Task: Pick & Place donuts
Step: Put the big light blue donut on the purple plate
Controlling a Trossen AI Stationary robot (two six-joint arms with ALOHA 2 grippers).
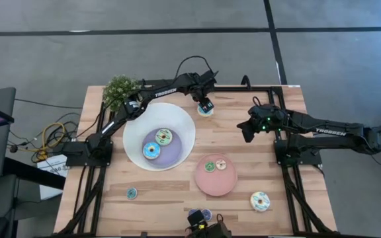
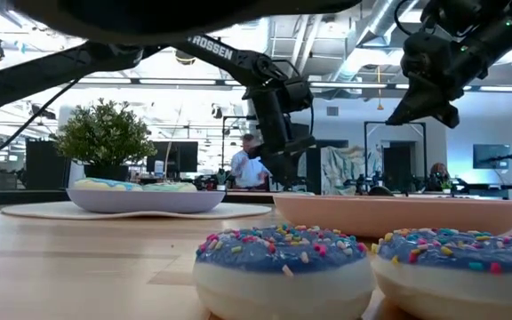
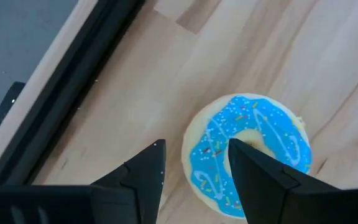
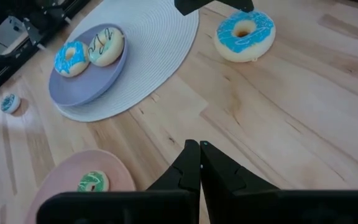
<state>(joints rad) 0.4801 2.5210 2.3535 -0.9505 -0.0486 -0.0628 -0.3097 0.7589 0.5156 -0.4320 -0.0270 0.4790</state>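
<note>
The left gripper [image 1: 205,106] is down at the far edge of the table [image 1: 243,149], fingers spread over a blue-iced donut [image 3: 247,152]. Both fingers are still above the donut, so it's not straddling the ring yet.

Right next to that is the big white placemat [image 1: 177,129], with two donuts [image 1: 157,143] on a lilac plate on top. A potted plant [image 1: 118,89] sits beyond the placemat at the far left corner.

The right gripper [image 1: 247,130] hangs above bare wood to the right, pinched closed with nothing in it.

Nearer the front, the pink plate [image 1: 207,185] has two small donuts [image 1: 215,165]. A white-rimmed one [image 1: 260,201] lies right of it, and a tiny one [image 1: 131,193] is off to the left.
</note>
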